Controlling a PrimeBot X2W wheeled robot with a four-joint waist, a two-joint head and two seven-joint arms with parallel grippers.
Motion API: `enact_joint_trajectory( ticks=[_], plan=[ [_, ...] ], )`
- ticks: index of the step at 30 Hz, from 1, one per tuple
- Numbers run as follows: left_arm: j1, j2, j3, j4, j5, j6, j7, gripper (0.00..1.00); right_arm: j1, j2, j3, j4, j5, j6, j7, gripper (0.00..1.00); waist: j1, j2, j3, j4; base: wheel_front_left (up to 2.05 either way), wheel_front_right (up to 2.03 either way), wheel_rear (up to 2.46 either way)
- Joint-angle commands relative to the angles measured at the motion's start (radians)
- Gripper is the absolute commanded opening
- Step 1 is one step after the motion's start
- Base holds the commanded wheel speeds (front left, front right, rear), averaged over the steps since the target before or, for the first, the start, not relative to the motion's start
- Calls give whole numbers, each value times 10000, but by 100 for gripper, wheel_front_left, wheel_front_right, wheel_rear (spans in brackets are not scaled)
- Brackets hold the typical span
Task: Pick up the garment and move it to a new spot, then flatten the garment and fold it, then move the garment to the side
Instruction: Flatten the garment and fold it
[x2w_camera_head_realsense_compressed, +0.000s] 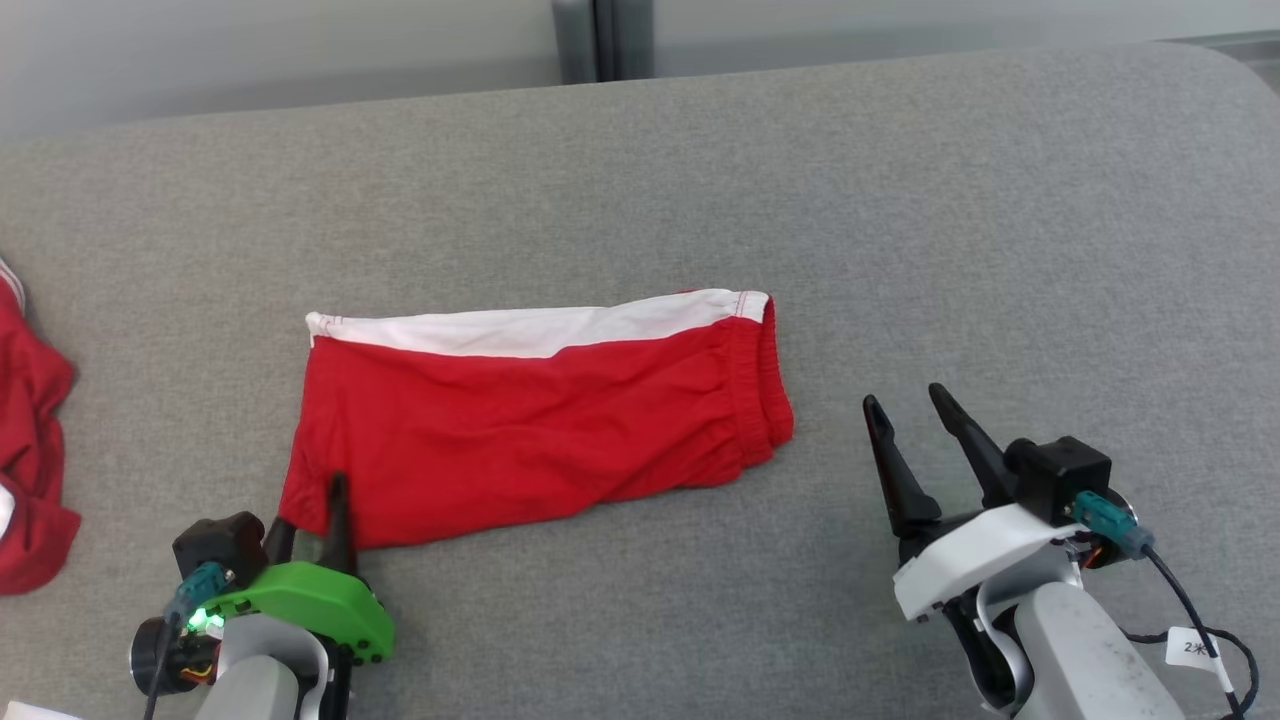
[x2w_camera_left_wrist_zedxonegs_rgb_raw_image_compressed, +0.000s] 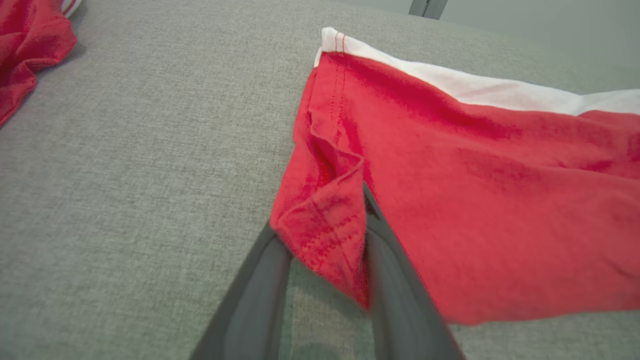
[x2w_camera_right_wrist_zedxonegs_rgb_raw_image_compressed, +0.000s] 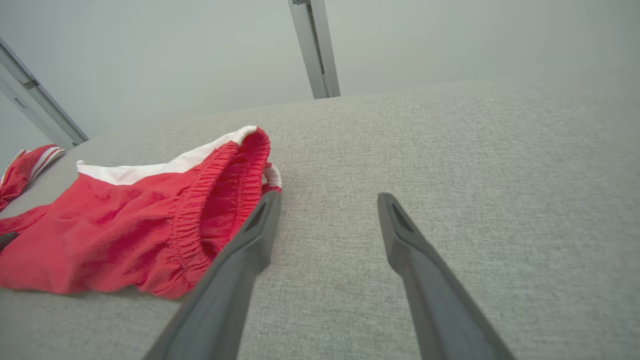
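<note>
While the red shorts (x2w_camera_head_realsense_compressed: 530, 430) lie spread flat near the middle of the grey cloth-covered bench (x2w_camera_head_realsense_compressed: 1000, 250), both arms sit at the near edge, one at each end of them. The shorts run lengthwise across the head view. Their white strip (x2w_camera_head_realsense_compressed: 540, 328) is along the far edge and the gathered waistband (x2w_camera_head_realsense_compressed: 760, 380) is at the robot's right end.

The left gripper (x2w_camera_head_realsense_compressed: 310, 510) is at the near left corner of the shorts (x2w_camera_left_wrist_zedxonegs_rgb_raw_image_compressed: 475, 190). In the left wrist view its jaws stand partly apart (x2w_camera_left_wrist_zedxonegs_rgb_raw_image_compressed: 320, 220) with a folded bit of the hem corner bunched up between them. One finger is against the fold's outer edge and the other is tucked under the cloth. I cannot tell whether they are actually pinching it.

The right gripper (x2w_camera_head_realsense_compressed: 903, 398) is just off the waistband end, clear of the fabric. Its jaws are wide open and hold nothing (x2w_camera_right_wrist_zedxonegs_rgb_raw_image_compressed: 328, 196), and the shorts (x2w_camera_right_wrist_zedxonegs_rgb_raw_image_compressed: 125, 225) lie to their left in the right wrist view.

A second red garment (x2w_camera_head_realsense_compressed: 30, 450) lies crumpled at the far left edge of the bench, well apart from the shorts.
</note>
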Motion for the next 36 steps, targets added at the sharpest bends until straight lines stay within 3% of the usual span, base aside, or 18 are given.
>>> enact_joint_trajectory(
  ticks=[1,10,19,27,28,29,30,31,36],
  plan=[
    [203,-63,172,-169,242,75,-3,100,35,-29,93,2,-68,-11,-43,100,0,-1,-153,191,0,0,0],
    [479,-589,1059,-1361,1386,-207,-6,100,-978,-33,1162,174,253,-11,-43,100,0,-1,138,651,0,0,0],
    [92,-942,1182,-1389,1957,-577,-6,100,-2084,-37,1211,2459,-165,-11,-32,100,0,-1,576,1340,0,0,0],
    [61,-1038,1252,-1288,2070,-683,-6,100,-2059,-37,1460,3541,1086,-13,-11,100,0,-1,768,1546,0,0,0],
    [67,-1048,1252,-1282,2092,-690,-6,100,-2013,-12,1674,3476,1421,-11,16,83,0,-1,773,1549,0,0,0],
    [83,-1054,1256,-1284,2104,-684,-6,100,-1978,6,1783,3410,1649,-5,16,42,0,-1,771,1545,0,0,0],
    [125,-1061,1262,-1287,2120,-685,-6,100,-1930,3,1818,3358,1889,-5,14,18,0,-1,752,1533,0,0,0],
    [164,-1067,1269,-1290,2126,-688,-6,100,-1878,2,1838,3303,2114,-5,14,0,0,-1,733,1523,0,0,0],
    [275,-1091,1255,-1346,2183,-698,-6,100,-1783,-30,1430,3133,2557,-13,-1,0,0,-1,678,1396,0,0,0]
  ],
)
